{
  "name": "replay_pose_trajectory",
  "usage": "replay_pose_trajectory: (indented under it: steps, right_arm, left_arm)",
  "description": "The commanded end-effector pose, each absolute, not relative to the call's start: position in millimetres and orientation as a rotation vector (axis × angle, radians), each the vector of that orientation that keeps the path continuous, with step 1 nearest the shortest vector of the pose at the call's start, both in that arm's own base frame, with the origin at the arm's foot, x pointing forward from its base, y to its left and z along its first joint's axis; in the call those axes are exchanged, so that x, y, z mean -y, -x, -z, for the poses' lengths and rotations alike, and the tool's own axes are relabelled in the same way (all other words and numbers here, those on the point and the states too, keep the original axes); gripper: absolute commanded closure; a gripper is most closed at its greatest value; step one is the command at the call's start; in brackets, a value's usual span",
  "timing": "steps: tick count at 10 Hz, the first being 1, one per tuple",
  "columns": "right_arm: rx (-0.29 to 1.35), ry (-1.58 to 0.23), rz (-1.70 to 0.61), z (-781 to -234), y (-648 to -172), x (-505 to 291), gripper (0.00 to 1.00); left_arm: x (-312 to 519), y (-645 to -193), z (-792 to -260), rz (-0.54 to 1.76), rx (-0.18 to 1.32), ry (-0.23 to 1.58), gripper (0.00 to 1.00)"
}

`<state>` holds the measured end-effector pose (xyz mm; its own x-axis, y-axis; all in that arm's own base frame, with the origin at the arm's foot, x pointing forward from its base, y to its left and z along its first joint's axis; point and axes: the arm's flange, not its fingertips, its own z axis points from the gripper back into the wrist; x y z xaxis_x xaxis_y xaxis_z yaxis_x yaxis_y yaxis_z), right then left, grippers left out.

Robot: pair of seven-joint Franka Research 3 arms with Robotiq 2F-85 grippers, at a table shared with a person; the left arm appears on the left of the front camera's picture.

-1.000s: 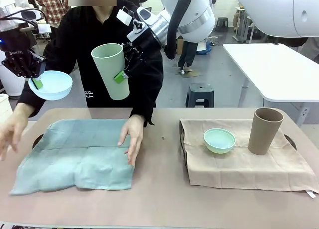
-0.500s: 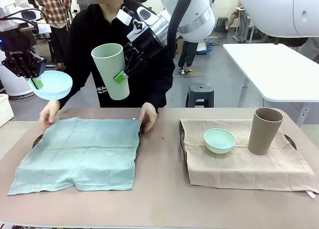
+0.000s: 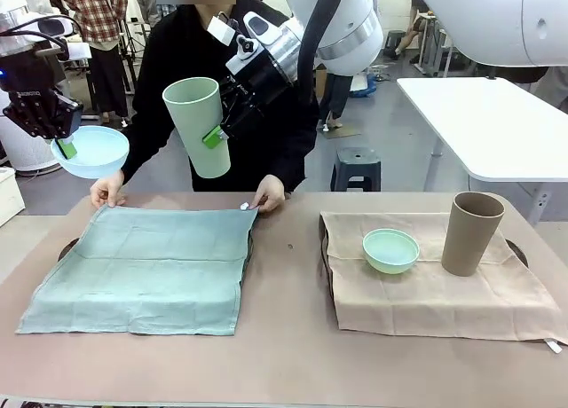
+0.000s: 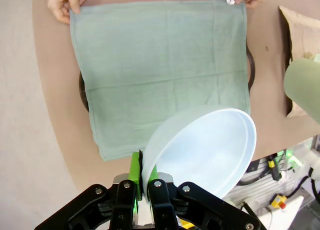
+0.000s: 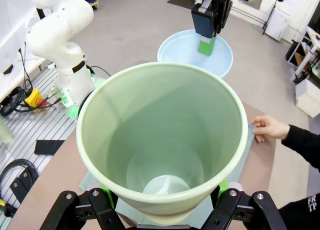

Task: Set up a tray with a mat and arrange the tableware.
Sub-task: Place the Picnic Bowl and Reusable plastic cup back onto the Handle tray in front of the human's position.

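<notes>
A brown worktop fills the lower half of the front view. At upper left, the left gripper is pinched tight on the rim of a pale blue bowl, holding it in the air above the worktop's left end. Just right of it, in the upper middle, the right gripper clasps a light green cup around its body, tilted, mouth toward the upper left, also in the air.

Below them, on the left half of the worktop, a teal mat lies spread flat over a tray whose dark edge peeks out at the mat's left side. A person stands at the far side; one hand holds the mat's far left corner and the other hand its far right corner.

On the right half, a beige mat covers a second tray. On it sit a mint green bowl and, just to its right, an upright brown-tan cup, standing apart.
</notes>
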<state>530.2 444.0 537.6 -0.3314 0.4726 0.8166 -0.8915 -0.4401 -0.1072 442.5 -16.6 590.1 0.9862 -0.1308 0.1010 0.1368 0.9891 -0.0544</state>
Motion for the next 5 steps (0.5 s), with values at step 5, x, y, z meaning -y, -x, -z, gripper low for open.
replay_pose_trajectory:
  steps: [5]
  right_arm:
    - [0.702, -0.904, -1.899, -539.2, -530.7, -444.2, 1.0]
  left_arm:
    - [14.8, -441.8, -592.2, 0.152, 0.112, 0.067, 1.0]
